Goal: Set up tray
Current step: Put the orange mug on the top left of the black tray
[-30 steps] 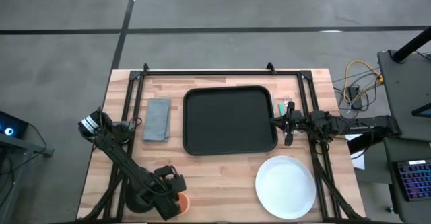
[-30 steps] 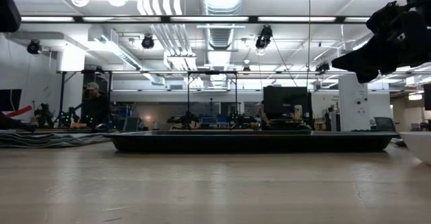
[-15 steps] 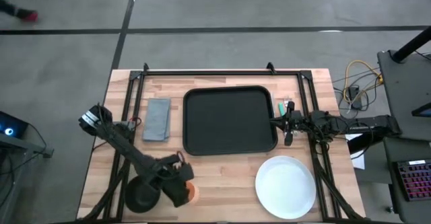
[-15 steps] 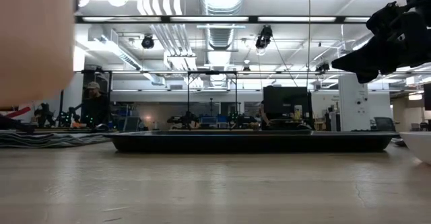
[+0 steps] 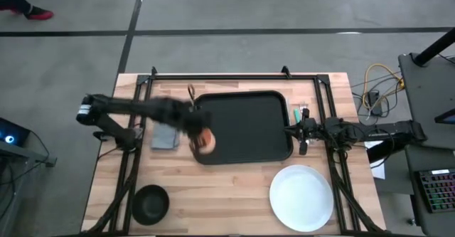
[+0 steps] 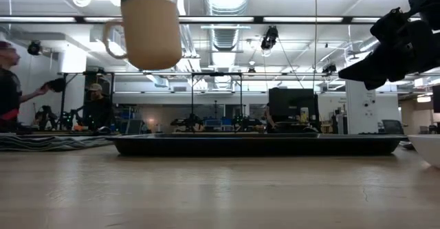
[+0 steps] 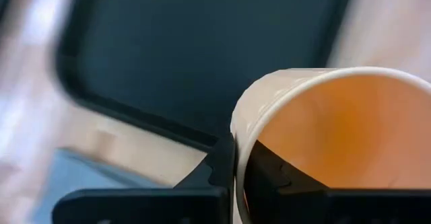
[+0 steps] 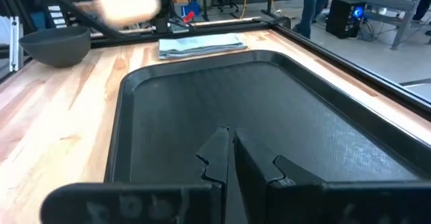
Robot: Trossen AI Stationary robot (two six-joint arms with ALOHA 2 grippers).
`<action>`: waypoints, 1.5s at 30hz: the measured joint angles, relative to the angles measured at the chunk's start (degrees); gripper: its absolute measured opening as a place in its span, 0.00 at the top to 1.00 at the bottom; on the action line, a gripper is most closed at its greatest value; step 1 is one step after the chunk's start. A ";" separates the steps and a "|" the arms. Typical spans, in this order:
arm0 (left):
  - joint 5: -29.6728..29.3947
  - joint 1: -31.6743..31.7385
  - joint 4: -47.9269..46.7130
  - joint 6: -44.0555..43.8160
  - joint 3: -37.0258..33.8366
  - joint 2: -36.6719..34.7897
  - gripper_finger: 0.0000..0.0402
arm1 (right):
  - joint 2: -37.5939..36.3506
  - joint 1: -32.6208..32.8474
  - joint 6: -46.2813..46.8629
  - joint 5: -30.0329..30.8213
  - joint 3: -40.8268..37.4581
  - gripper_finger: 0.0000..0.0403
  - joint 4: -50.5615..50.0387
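A cream mug (image 5: 205, 140) with an orange inside hangs in the air over the left edge of the black tray (image 5: 245, 123). In the low view the mug (image 6: 150, 26) is well above the tray (image 6: 254, 144), its handle toward the left. My left gripper (image 7: 239, 160) is shut on the mug. My right gripper (image 5: 304, 141) is shut and hovers at the tray's right rim (image 8: 222, 96), touching nothing. My left gripper holds the mug by its rim (image 7: 237, 133), one finger inside the cup and one outside on the wall. The fingers come from above, pointing down. The mug hangs upright below them, lifted clear of the table and tray.
A folded grey napkin (image 5: 167, 127) lies left of the tray. A black bowl (image 5: 151, 203) sits at the near left, a white plate (image 5: 301, 198) at the near right. Small cutlery (image 5: 298, 114) lies by the tray's right side. People move in the room beyond.
My left arm has carried the mug from the near left corner, beside the black bowl, up and toward the far side and right, out over the tray's left edge. The mug is lifted clear. The bowl has stayed where it was.
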 joint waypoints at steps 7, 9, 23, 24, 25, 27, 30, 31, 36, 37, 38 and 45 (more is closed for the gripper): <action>1.89 19.89 -0.26 11.09 -1.95 -2.44 1.00 | 1.18 0.00 -0.88 0.02 0.00 0.96 0.15; 3.16 25.20 0.39 13.57 -2.03 -1.40 1.00 | 1.36 0.02 -0.92 0.01 -0.02 0.96 0.40; 12.72 39.99 11.26 27.96 -1.42 15.44 1.00 | 1.55 0.00 -1.49 -0.31 -0.02 0.96 1.28; 12.97 40.25 12.06 28.36 -1.41 16.22 1.00 | 1.53 0.00 -1.49 -0.35 -0.02 0.96 1.25; 13.07 40.56 12.88 28.56 -1.40 16.87 1.00 | 1.53 0.00 -1.50 -0.36 -0.02 0.96 1.25; 12.97 41.35 14.21 28.62 -1.40 17.91 1.00 | 1.61 0.00 -1.45 -0.39 -0.02 0.96 1.23; 12.56 41.64 15.34 28.76 -1.40 18.81 1.00 | 2.21 0.01 -1.34 -0.40 -0.02 0.96 1.08; 12.58 41.63 15.48 28.82 -1.48 19.04 1.00 | 2.58 0.02 -1.33 -0.39 -0.02 0.96 1.17; 12.56 41.58 16.78 28.85 -2.75 20.08 1.00 | 4.18 0.00 -1.52 -0.37 -0.02 0.96 1.16; 12.54 41.58 16.84 28.83 -2.90 20.24 1.00 | 4.43 0.00 -1.52 -0.37 -0.02 0.96 1.13; 12.48 41.64 17.19 28.83 -3.23 20.33 1.00 | 4.70 0.00 -1.52 -0.37 -0.02 0.96 1.14; 12.19 41.65 19.98 29.02 -6.43 20.16 0.97 | 5.27 0.02 -1.34 -0.37 -0.02 0.96 1.21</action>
